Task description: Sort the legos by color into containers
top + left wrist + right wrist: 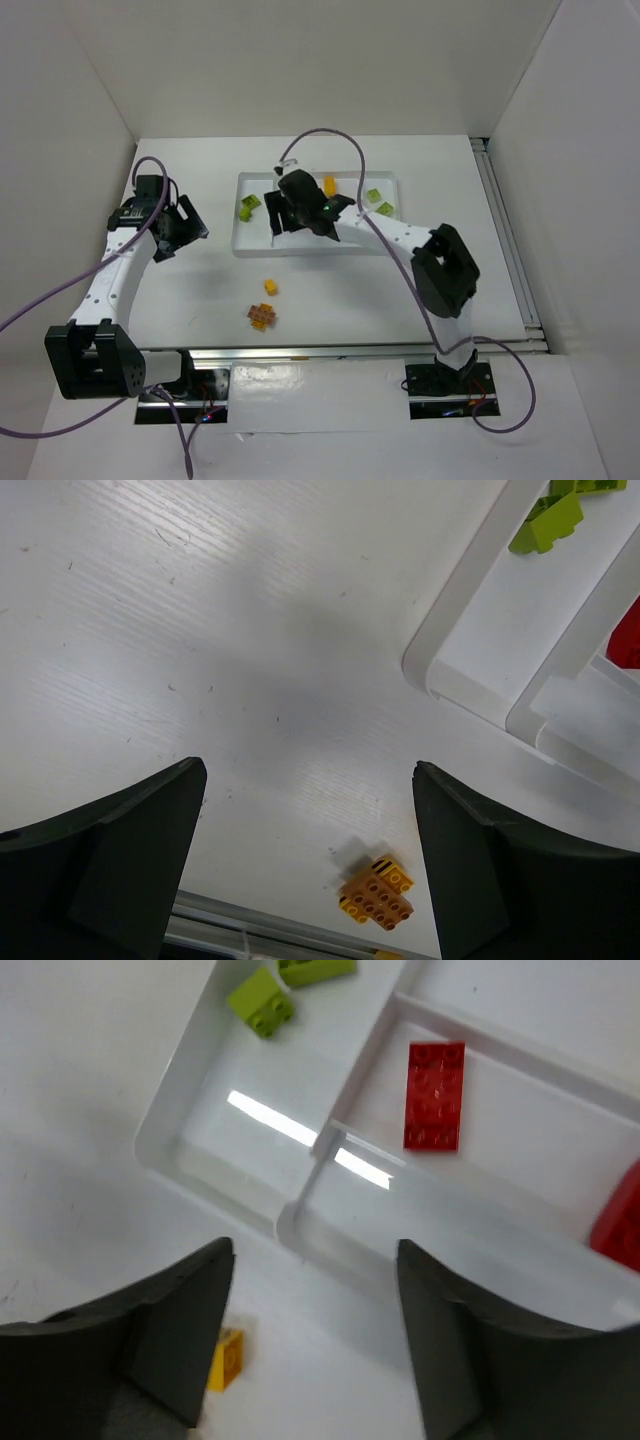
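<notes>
The white tray [300, 250] holds green bricks [248, 208] in its left compartment, an orange brick [329, 185] at mid-back and pale green bricks [378, 202] on the right. My right gripper [283, 222] hangs open and empty over the tray's front left part. In its wrist view [315, 1260] it is above the tray's front wall, with a flat red brick [435, 1095] and green bricks [262, 1002] in the compartments beyond. My left gripper [185, 228] is open and empty left of the tray [308, 780]. A yellow brick [271, 287] and an orange-yellow cluster [262, 317] lie loose in front of the tray.
The cluster [378, 895] lies between my left fingers' line of sight, near the table's front rail. The tray corner [450, 670] shows at upper right there. The yellow brick [226, 1358] lies beside my right gripper's left finger. White walls enclose the table.
</notes>
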`<state>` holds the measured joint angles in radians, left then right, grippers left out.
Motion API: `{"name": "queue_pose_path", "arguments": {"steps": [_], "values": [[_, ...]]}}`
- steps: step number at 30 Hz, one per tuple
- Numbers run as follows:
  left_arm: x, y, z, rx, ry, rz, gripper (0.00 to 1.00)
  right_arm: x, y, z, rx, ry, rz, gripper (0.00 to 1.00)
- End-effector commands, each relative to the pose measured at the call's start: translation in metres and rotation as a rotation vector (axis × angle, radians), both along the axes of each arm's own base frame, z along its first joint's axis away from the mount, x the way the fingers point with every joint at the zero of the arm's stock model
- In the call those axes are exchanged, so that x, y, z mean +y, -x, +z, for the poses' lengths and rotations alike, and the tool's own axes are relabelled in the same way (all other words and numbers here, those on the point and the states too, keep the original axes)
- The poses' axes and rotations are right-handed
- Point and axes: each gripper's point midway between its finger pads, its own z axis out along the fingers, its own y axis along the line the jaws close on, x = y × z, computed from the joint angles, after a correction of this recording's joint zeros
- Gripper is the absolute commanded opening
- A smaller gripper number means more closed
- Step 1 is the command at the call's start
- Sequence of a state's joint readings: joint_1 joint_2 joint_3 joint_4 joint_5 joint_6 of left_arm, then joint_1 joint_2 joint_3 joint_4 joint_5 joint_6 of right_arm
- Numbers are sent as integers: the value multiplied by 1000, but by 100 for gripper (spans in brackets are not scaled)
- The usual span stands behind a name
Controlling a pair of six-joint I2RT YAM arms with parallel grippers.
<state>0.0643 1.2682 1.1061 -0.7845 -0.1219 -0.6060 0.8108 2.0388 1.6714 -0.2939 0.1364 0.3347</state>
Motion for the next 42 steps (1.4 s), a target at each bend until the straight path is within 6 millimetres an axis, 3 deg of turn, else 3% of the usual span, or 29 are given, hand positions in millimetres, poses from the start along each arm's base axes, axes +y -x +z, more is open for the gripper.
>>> {"name": "queue_pose_path", "arguments": {"steps": [1,3,5,8,11,12,16,21,24,25,26,28,30,31,34,36,37,40,41,42], "values": [[2,-2,6,-31,7,2,95,-1,51,28,-53,-39,99,72],[2,-2,6,-31,7,2,95,5,86,14,-5,-16,173,89],[2,-4,10,-39,2,-6,95,12,116,-6,30,25,229,90],[2,-4,10,-39,2,-6,95,20,141,-28,60,64,280,90],[3,-5,14,-58,-5,-13,95,29,146,-46,87,78,294,89],[1,-5,14,-58,3,-18,95,26,144,-61,105,120,280,89],[0,-5,14,-59,10,-23,94,27,140,-76,113,157,278,85],[-2,-5,14,-60,18,-28,94,34,138,-88,117,163,291,75],[-2,-6,11,-51,19,-28,94,36,134,-87,101,146,272,62],[-2,-6,11,-51,19,-28,94,34,131,-87,92,153,260,57],[-2,-6,11,-51,19,-28,94,34,131,-87,92,153,260,43],[-4,-8,12,-60,26,-34,93,34,128,-80,78,151,250,30],[-3,-8,9,-50,27,-33,93,31,125,-63,58,147,221,16],[-3,-8,9,-50,27,-33,93,30,125,-57,53,141,221,16],[-3,-11,10,-50,27,-33,93,18,109,-8,-9,72,163,16],[-7,-11,10,-51,45,-45,93,-1,89,19,-64,49,85,16],[-11,-13,11,-59,38,-68,93,-21,69,23,-68,53,25,16],[-21,-15,13,-70,47,-102,93,-44,28,36,-86,28,-80,16],[-21,-16,10,-61,48,-102,93,-62,7,35,-79,37,-133,16],[-24,-15,10,-61,48,-111,93,-67,-6,24,-66,51,-158,16]]}}
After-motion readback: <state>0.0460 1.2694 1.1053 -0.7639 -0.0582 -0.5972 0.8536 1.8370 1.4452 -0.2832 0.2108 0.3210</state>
